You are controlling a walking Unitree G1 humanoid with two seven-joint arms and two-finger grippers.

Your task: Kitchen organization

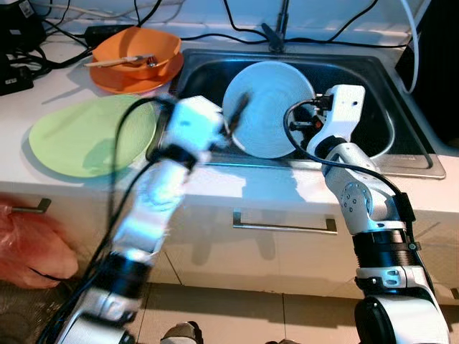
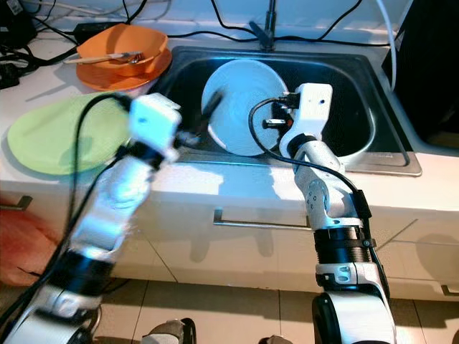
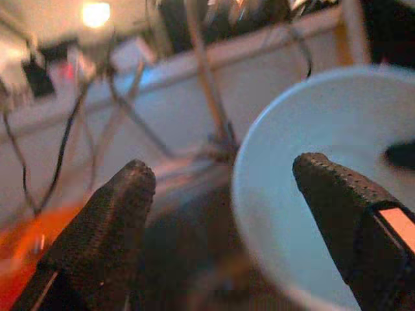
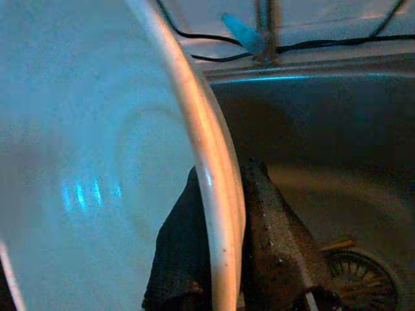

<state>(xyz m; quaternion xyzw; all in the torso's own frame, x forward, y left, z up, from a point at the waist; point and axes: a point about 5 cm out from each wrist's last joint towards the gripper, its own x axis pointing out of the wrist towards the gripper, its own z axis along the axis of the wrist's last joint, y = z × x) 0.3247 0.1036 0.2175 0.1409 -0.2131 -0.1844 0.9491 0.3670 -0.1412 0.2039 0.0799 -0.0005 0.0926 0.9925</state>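
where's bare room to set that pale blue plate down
Bare room: the sink basin right of the round pale blue plate held by the right gripper, and the white counter strip before the sink. Crowded on the left: flat green plate, orange bowl, cables, left gripper.

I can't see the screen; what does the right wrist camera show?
The right gripper pinches the rim of a pale blue plate, one black finger on each face, holding it upright over a steel sink. The drain sits below, with the tap's base and black cables behind.
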